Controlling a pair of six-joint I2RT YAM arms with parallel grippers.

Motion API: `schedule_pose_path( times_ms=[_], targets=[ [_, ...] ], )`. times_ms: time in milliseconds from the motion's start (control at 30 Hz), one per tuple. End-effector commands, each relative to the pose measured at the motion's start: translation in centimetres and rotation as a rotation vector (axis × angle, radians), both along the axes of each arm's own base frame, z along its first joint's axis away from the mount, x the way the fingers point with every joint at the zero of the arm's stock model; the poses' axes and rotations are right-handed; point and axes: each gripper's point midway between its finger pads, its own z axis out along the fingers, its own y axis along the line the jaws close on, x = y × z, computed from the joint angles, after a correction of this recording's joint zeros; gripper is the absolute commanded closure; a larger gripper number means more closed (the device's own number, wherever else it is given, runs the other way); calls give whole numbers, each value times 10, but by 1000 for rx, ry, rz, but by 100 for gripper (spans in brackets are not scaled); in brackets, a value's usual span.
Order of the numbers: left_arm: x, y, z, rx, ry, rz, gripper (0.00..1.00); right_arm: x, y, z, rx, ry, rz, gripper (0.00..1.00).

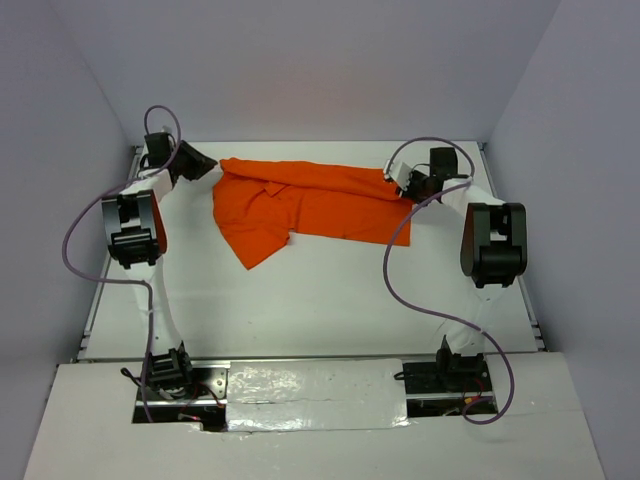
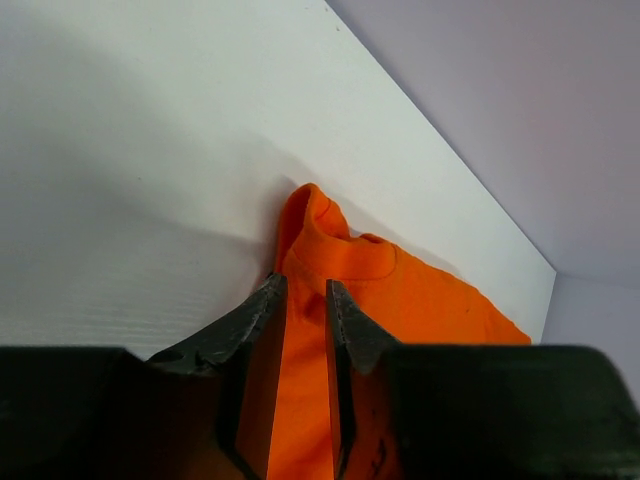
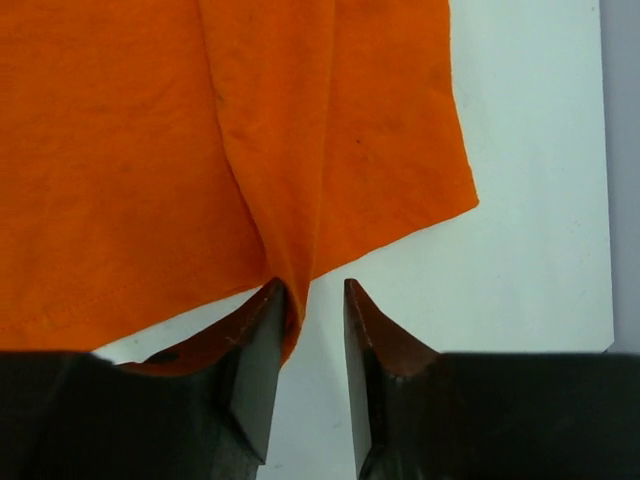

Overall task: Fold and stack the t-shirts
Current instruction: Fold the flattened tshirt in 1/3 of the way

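While the t-shirt (image 1: 320, 200) lies stretched lengthwise across the far half of the table (image 1: 330, 300), one sleeve flops toward the table's middle and a crease runs along the shirt's far edge. We see plain orange cloth, only partly flattened.

At the table's far-left corner, our left gripper (image 1: 196, 160) sits just beside the shirt's end. In the wrist view its jaws are narrow and orange fabric fills the slot between them (image 2: 302, 285), but it is opening and not pinching the t-shirt. Toward the table's far-right side, our right gripper (image 1: 403, 183) meets the other end. A fold of cloth runs against one finger (image 3: 262, 330), yet bare table shows through the narrow gap, so we cannot tell whether it has a hold.

We judge this to be the spreading step, before any fold. Next we would need a sure pinch on both ends, then even tension.

We find no print, brand or readable writing anywhere.
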Motion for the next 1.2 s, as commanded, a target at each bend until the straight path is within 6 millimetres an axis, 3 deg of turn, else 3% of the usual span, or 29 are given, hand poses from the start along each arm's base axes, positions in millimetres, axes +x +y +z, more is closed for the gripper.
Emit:
schedule_pose_path(
  times_ms=[0,100,167,200,267,400,567,600,700,767,800,900,967,1000,1033,1167],
  targets=[
    [0,10,52,24,-105,9,65,-12,6,14,-9,-6,43,62],
    [-3,20,68,40,-138,31,62,-16,5,13,-15,6,44,55],
    [-6,27,82,62,-158,41,56,-19,3,16,-14,11,42,40],
    [-7,29,86,69,-165,44,54,-21,0,16,-14,17,38,27],
    [-12,35,98,79,-173,56,50,-23,-4,25,-8,6,31,16],
    [-23,42,116,85,-196,78,47,-25,-7,49,47,-18,22,14],
    [-40,37,142,92,-233,78,43,-34,0,109,182,-58,16,14],
    [-44,37,145,91,-236,76,43,-37,6,125,218,-74,33,14],
    [-57,32,162,93,-274,77,46,-44,10,145,293,-65,4,18],
    [-70,27,171,83,-293,67,52,-47,11,143,307,-48,-12,24],
    [-73,24,174,81,-305,61,62,-47,11,138,312,-34,-24,32],
    [-90,15,178,65,-315,30,80,-34,9,118,295,-20,-98,61],
    [-105,7,180,52,-320,12,83,-25,5,97,264,7,-172,80],
    [-112,4,190,56,-349,9,84,-16,3,95,244,-23,-191,82],
    [-119,1,181,47,-329,3,84,-14,3,87,228,-21,-213,83],
    [-141,-8,185,55,-334,-26,80,5,-6,58,168,-5,-277,84]
  ],
)
